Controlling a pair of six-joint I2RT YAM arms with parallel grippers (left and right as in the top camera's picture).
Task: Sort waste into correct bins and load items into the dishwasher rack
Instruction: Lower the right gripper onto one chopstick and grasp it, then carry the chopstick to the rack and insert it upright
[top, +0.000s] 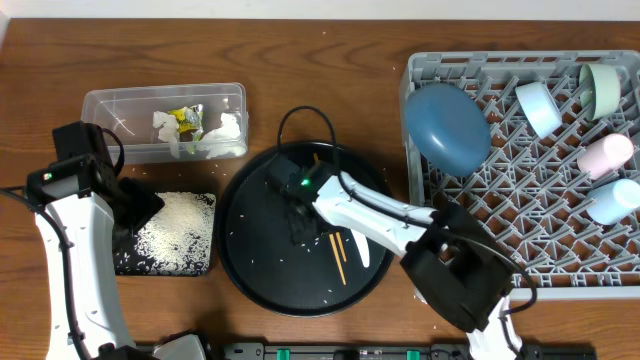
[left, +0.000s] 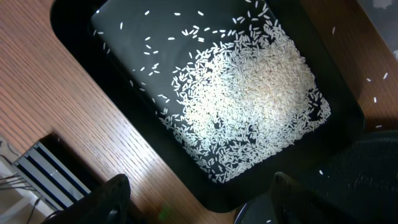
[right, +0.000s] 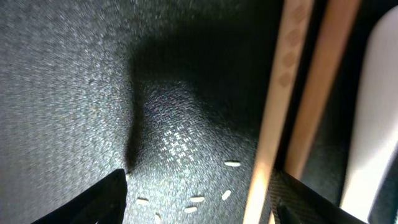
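The dishwasher rack (top: 520, 265) at the right holds a blue dish (top: 447, 127), a light-blue bowl (top: 538, 108), a pale-green bowl (top: 603, 88), a pinkish cup (top: 605, 155) and a pale cup (top: 612, 200). The clear tub (top: 120, 105) holds the yellow-green wrapper (top: 186, 120) and white tissues (top: 226, 130). The black rectangular tray (top: 130, 262) (left: 124, 81) holds rice (top: 180, 228) (left: 261, 93). My left gripper (top: 135, 212) (left: 202, 205) is open and empty over that tray's corner. My right gripper (top: 298, 212) (right: 199, 199) is open, low over the round tray, beside chopsticks (top: 337, 255) (right: 280, 93) and a white utensil (top: 358, 245) (right: 373, 124).
The large round black tray (top: 255, 250) (right: 74, 74) sits mid-table with scattered rice grains (right: 233, 164). Its rim shows at the lower right of the left wrist view (left: 367, 162). Bare wooden table (top: 330, 70) lies behind it. Black equipment lines the front edge (top: 300, 352).
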